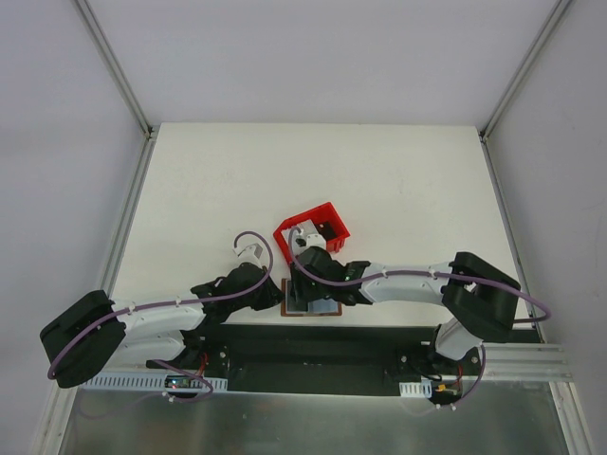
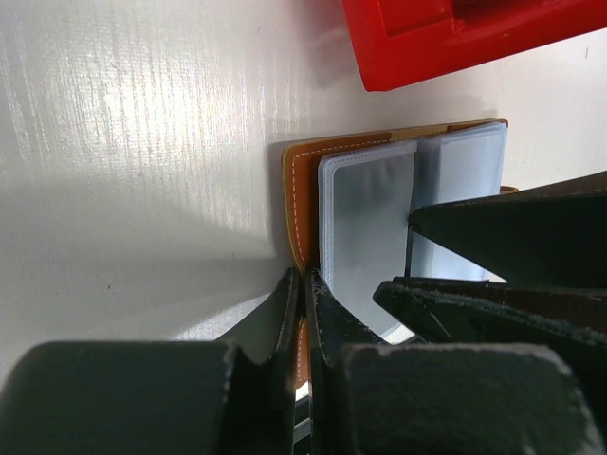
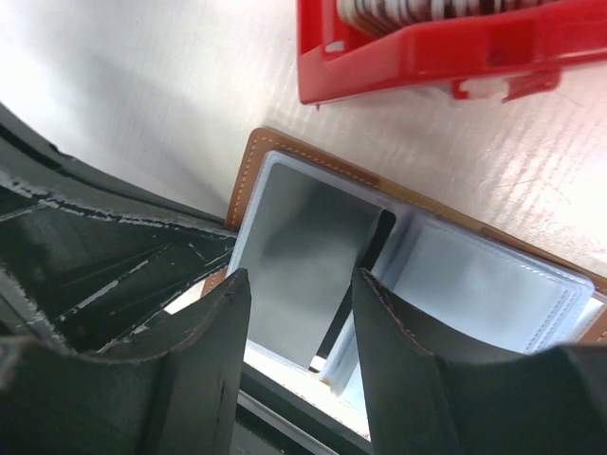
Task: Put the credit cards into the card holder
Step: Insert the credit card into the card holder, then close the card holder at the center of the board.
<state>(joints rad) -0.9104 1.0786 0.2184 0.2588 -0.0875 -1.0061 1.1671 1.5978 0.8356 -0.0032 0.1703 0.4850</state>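
The brown card holder [image 1: 302, 311] lies open at the table's near edge, its pale sleeves facing up. My left gripper [image 2: 303, 277] is shut on the holder's brown left edge [image 2: 302, 180]. My right gripper [image 3: 300, 274] hangs over the holder [image 3: 248, 166] with its jaws about half apart. There is no card between them. No raised card sticks out of the left sleeve. In the left wrist view the right fingers [image 2: 512, 223] reach in over the holder's sleeves.
A red open-topped tray [image 1: 327, 210] stands just behind the holder, with cards [image 3: 417, 8] on edge inside it. The table's near edge [image 1: 379, 327] runs right under the holder. Both arms crowd that spot.
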